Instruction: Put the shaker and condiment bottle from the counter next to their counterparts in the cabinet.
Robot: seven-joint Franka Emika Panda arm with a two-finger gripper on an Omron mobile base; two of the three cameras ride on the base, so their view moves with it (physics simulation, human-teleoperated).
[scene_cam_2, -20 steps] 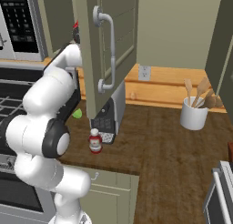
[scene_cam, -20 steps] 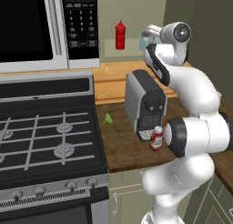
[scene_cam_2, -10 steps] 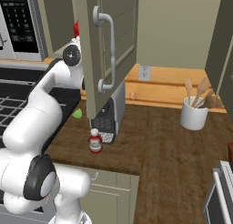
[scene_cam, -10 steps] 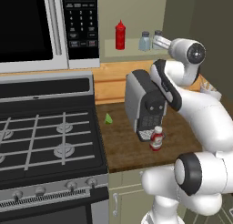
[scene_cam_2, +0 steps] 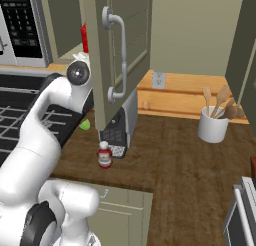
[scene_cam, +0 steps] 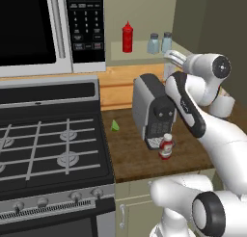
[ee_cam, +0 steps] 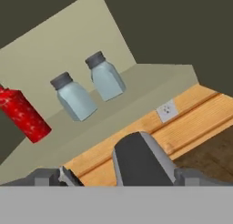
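Note:
Two look-alike pale-blue shakers (scene_cam: 153, 43) (scene_cam: 167, 41) with grey caps stand side by side on the cabinet shelf (scene_cam: 137, 52), right of the tall red squeeze bottle (scene_cam: 127, 37). The hand view shows both shakers (ee_cam: 73, 98) (ee_cam: 105, 77) upright, the red bottle (ee_cam: 22, 116) beside them on the shelf (ee_cam: 141, 89). My gripper (scene_cam: 172, 57) (ee_cam: 120, 176) hovers just right of the shelf, open and holding nothing. The squat red condiment bottle (scene_cam: 166, 146) (scene_cam_2: 104, 155) with its white cap stands on the counter in front of the coffee machine.
A dark coffee machine (scene_cam: 152, 111) (scene_cam_2: 120, 130) sits under the cabinet. The open cabinet door (scene_cam_2: 117, 55) swings out over the counter. The stove (scene_cam: 48, 144) and microwave (scene_cam: 48, 29) lie left, with a green wedge (scene_cam: 115, 126) near them. A utensil cup (scene_cam_2: 212, 127) stands far right.
My gripper was at the shelf, covering the shakers. It has drawn back to the right, and both shakers now stand free on the shelf.

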